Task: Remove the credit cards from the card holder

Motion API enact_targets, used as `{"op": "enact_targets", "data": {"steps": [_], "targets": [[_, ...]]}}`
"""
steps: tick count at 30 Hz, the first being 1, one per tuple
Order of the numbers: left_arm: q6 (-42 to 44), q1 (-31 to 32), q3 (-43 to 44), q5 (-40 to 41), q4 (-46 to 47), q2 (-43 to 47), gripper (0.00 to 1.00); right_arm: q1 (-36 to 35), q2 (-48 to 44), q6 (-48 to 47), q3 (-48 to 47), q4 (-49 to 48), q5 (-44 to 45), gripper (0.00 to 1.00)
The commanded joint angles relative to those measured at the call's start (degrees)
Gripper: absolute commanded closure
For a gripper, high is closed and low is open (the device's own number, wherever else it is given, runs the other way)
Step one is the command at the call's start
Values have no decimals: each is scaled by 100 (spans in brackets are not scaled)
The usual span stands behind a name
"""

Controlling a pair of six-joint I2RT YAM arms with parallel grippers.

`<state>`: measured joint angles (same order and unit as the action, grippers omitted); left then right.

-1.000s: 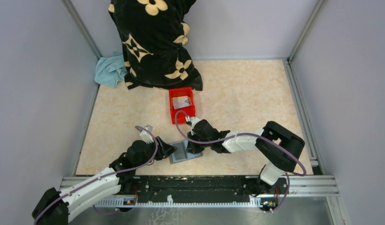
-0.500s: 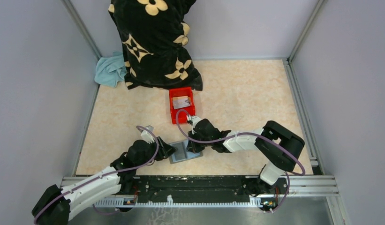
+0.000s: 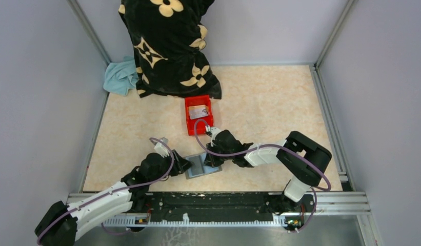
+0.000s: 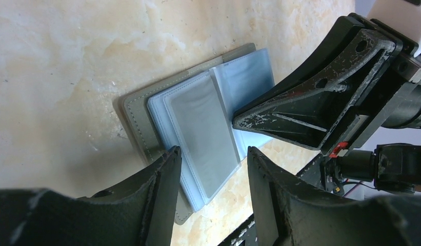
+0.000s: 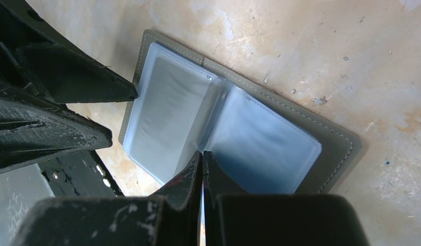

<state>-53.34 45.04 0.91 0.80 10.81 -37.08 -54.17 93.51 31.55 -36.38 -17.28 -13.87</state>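
The card holder [image 5: 280, 138] lies spread open and flat on the table [image 3: 269, 102], near the front edge and between the two claws; its grey stitched cover faces down and its frosted blue-grey sleeves face up, one loose leaf lifting at the centre fold; the sleeve on the left arm's side looks greyer, as if a silver-grey card sat inside, though the plastic is too cloudy to be sure. The right gripper [image 5: 202, 154] has its fingers pressed together, tips down at that fold against the raised leaf; whether they nip the leaf, a card edge or nothing cannot be told; I judge it is placed there to tease a card from its pocket. The left gripper [image 4: 212, 154] is part open, its fingers over the holder's near edge, one at the cover's corner; probably set so to pin the wallet while the other arm pulls, though contact is not clear. Just behind stands the red bin [image 3: 187, 117] with one pale credit card [image 3: 199, 110] lying in it, so at least one seems out; farther back a black blanket [image 3: 167, 46] with cream flowers leans at the wall, a teal cloth [image 3: 121, 77] beside it.
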Motion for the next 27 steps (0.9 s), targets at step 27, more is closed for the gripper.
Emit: {"op": "enact_targets", "data": {"steps": [27], "targets": [[-263, 23, -287, -653, 1937, -985, 44, 67, 279, 126, 131, -487, -156, 100]]}}
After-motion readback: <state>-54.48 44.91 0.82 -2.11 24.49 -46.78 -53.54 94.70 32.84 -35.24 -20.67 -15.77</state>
